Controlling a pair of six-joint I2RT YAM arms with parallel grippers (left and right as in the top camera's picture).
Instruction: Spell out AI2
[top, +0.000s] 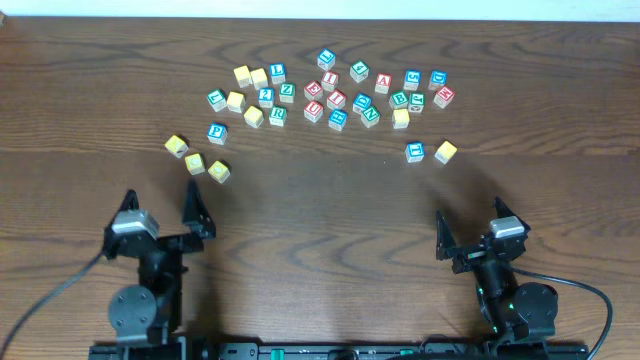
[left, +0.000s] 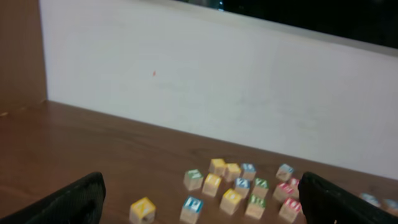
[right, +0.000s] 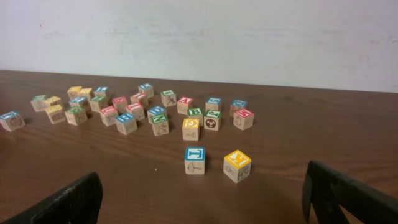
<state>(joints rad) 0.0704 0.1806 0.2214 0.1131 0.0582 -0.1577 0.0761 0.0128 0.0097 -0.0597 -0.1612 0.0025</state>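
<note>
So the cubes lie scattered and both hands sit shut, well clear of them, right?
No: the left hand and right hand are open, not shut, as the overhead view shows. They do sit well clear of the scattered cubes.

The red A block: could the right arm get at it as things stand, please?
Probably yes: the right gripper is open and nothing tall blocks the path, but neighbouring blocks crowd the red A block, leaving little finger room.

red A cube (top: 383, 82), red I cube (top: 330, 80), blue 2 cube (top: 266, 97)
</note>
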